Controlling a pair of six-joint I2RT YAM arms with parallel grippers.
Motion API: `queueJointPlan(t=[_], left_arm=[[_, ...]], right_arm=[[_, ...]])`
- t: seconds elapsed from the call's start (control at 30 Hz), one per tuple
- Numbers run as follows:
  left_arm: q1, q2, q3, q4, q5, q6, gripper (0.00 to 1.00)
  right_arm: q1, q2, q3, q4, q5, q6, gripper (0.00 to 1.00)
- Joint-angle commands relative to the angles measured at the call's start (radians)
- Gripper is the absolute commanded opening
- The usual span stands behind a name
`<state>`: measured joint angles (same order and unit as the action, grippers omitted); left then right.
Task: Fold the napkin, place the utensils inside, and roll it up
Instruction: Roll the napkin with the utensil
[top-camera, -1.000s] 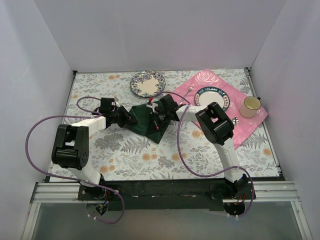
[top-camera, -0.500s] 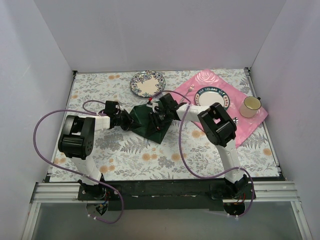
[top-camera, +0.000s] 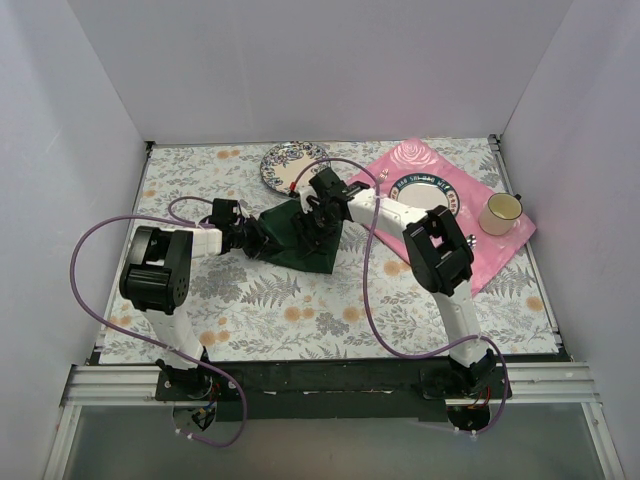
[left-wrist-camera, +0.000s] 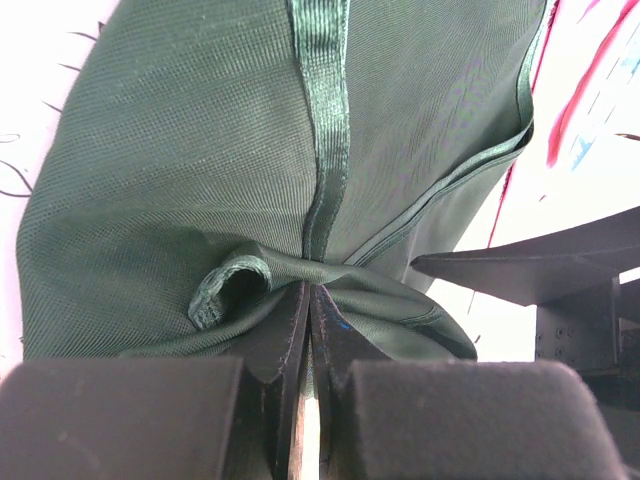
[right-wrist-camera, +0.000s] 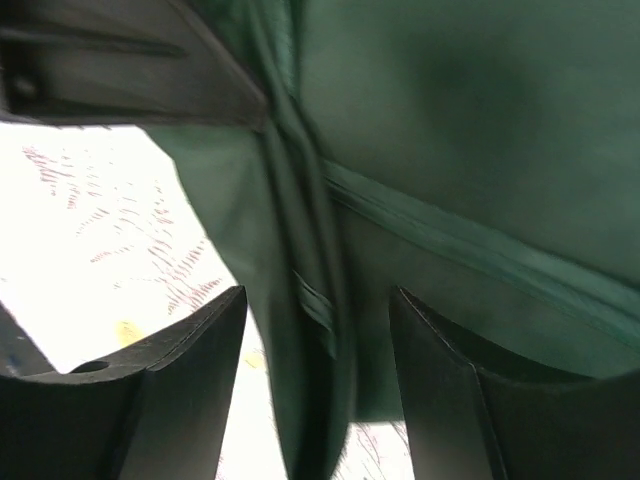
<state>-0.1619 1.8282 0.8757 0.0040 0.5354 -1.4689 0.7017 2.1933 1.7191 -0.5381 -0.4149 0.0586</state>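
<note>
Currently the dark green napkin (top-camera: 296, 243) is tented at mid-surface. A bunched hem is pinched by the left claw (left-wrist-camera: 310, 300), and the right claw (right-wrist-camera: 318, 310) is spread astride a fold. For a clean crease, edges should be kept aligned and taut. The fern-printed surface (top-camera: 300, 310) is enclosed by white walls.

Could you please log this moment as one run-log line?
phase: fold | left gripper: shut on napkin | right gripper: open around napkin fold

Top view: no lettering is showing legibly on the floral plate (top-camera: 295, 167), cup (top-camera: 501, 213) or pink placemat (top-camera: 415, 156) | Wrist views: nothing readable is appearing on the napkin (left-wrist-camera: 180, 150).
</note>
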Motion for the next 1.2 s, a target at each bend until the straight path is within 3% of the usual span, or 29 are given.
queueJointPlan(t=[0.0,0.2,0.3,0.33,0.5,0.63,0.8,0.93,1.07,1.17], left_arm=[[-0.008,0.055,-0.007,-0.088,-0.086,0.05,0.0],[-0.008,0.054,0.005,-0.096,-0.08,0.051,0.0],[-0.008,0.056,0.016,-0.104,-0.081,0.053,0.0],[-0.008,0.059,0.02,-0.104,-0.078,0.055,0.0],[-0.008,0.066,0.04,-0.121,-0.077,0.061,0.0],[-0.008,0.075,0.039,-0.121,-0.072,0.064,0.0],[-0.01,0.088,0.043,-0.122,-0.058,0.067,0.0],[-0.008,0.097,0.054,-0.134,-0.054,0.073,0.0],[-0.01,0.105,0.059,-0.136,-0.046,0.074,0.0],[-0.008,0.106,0.065,-0.142,-0.04,0.076,0.0]], right_arm=[[0.002,-0.076,0.016,-0.077,0.094,-0.055,0.67],[0.002,-0.119,-0.076,-0.025,0.099,-0.052,0.62],[0.001,-0.145,-0.127,0.0,0.134,-0.042,0.48],[0.002,-0.148,-0.137,0.001,0.131,-0.04,0.39],[0.004,-0.181,-0.286,0.078,0.177,-0.034,0.24],[0.01,-0.196,-0.366,0.147,0.286,-0.048,0.18],[0.019,-0.201,-0.357,0.129,0.37,-0.055,0.23],[0.056,-0.233,-0.248,0.064,0.49,-0.114,0.44],[0.108,-0.266,-0.165,0.041,0.579,-0.175,0.54],[0.142,-0.323,-0.228,0.14,0.582,-0.226,0.59]])
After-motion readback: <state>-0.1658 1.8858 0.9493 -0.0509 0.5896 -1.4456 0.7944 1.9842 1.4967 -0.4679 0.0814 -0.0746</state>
